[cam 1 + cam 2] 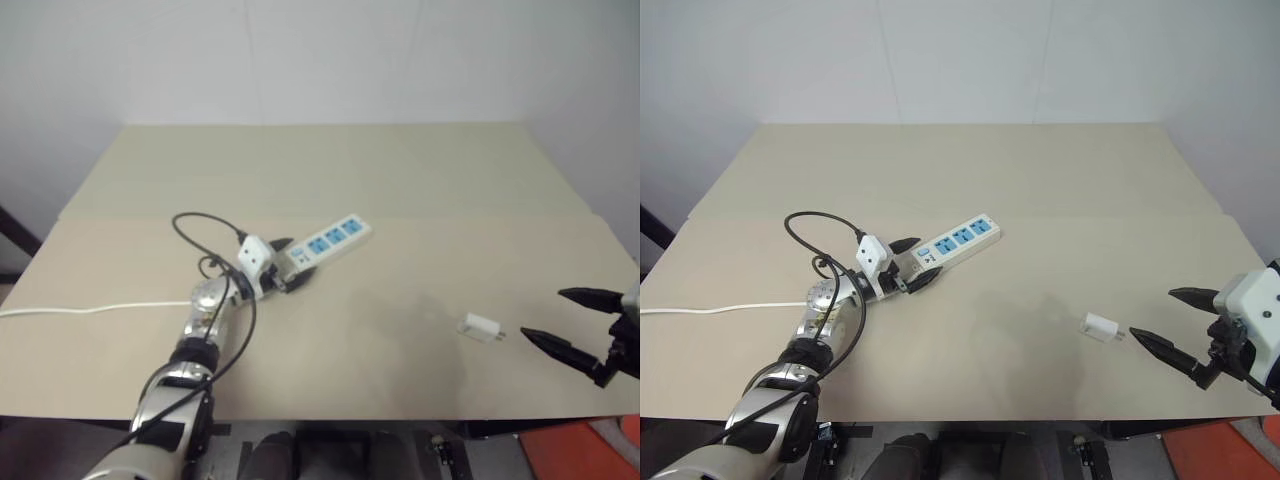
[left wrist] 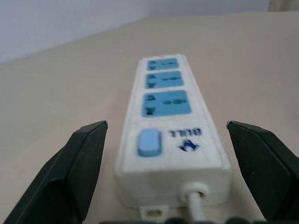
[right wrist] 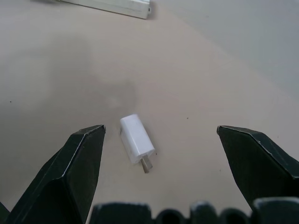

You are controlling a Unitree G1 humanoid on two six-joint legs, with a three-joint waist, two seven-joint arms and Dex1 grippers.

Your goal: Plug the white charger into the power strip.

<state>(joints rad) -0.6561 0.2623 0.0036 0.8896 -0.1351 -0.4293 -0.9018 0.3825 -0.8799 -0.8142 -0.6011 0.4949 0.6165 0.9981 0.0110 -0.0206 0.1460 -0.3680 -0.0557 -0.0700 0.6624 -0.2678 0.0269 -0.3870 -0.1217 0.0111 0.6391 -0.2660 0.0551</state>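
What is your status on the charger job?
Both grippers open, empty. White charger lies unplugged; left straddles power strip. Nothing blocking.

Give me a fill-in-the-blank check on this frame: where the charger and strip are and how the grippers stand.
1. The white charger lies on the table, not in the ____ right gripper.
2. The power strip has ____ blue sockets.
3. The open left gripper has a finger on either side of the strip's ____ end.
4. The charger's prongs point toward the ____ gripper.

Missing words: open; three; switch; right
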